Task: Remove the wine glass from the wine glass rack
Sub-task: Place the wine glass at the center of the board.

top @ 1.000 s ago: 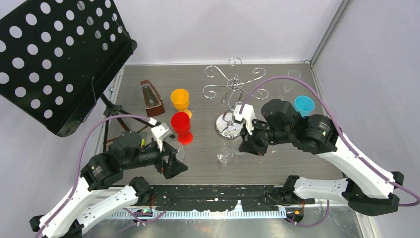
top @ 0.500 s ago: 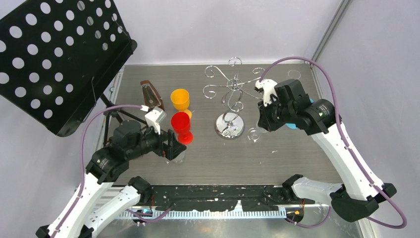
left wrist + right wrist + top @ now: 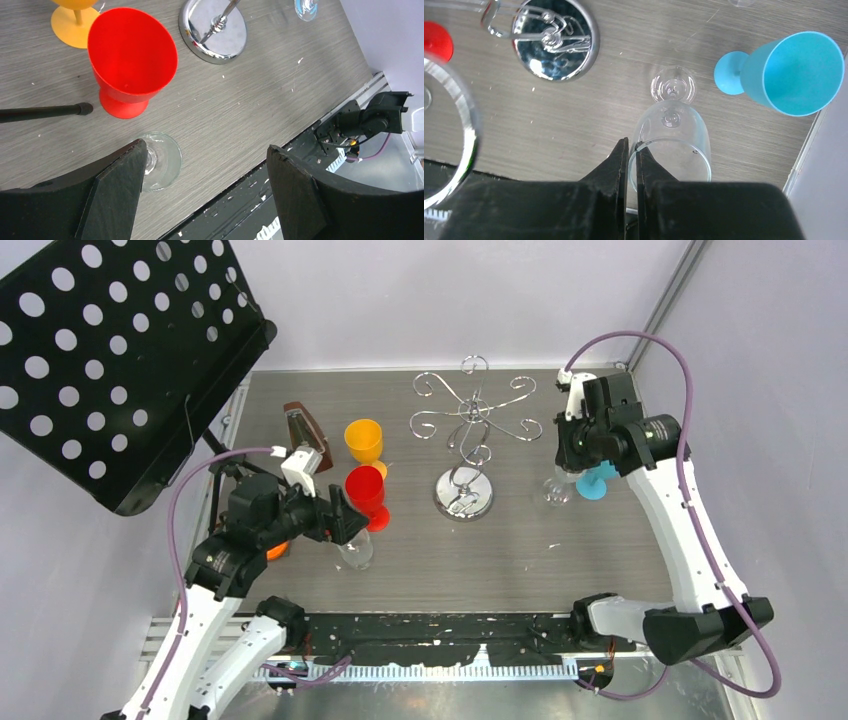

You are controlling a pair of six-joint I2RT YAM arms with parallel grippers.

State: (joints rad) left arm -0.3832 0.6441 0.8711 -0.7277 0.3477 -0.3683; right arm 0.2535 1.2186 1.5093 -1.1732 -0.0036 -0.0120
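Note:
The chrome wine glass rack point(image 3: 468, 418) stands mid-table on its round mirrored base point(image 3: 555, 45), and no glass hangs on its arms. My right gripper point(image 3: 631, 146) is shut on the rim of a clear wine glass point(image 3: 674, 145), holding it upright to the right of the rack, beside a blue cup point(image 3: 794, 72). Whether its foot point(image 3: 672, 86) touches the table I cannot tell. My left gripper point(image 3: 206, 148) is open and holds nothing. It hovers over a second clear wine glass point(image 3: 161, 160) that stands near the front edge.
A red cup point(image 3: 366, 490) and an orange cup point(image 3: 364, 440) stand left of the rack, with a brown metronome point(image 3: 306, 432) to their left. A black perforated music stand point(image 3: 110, 350) looms over the left side. The right wall is close behind the blue cup point(image 3: 598, 481).
My right arm carried the clear glass from the front middle back and to the right, beside the blue cup. My left arm moved toward the red cup, still open.

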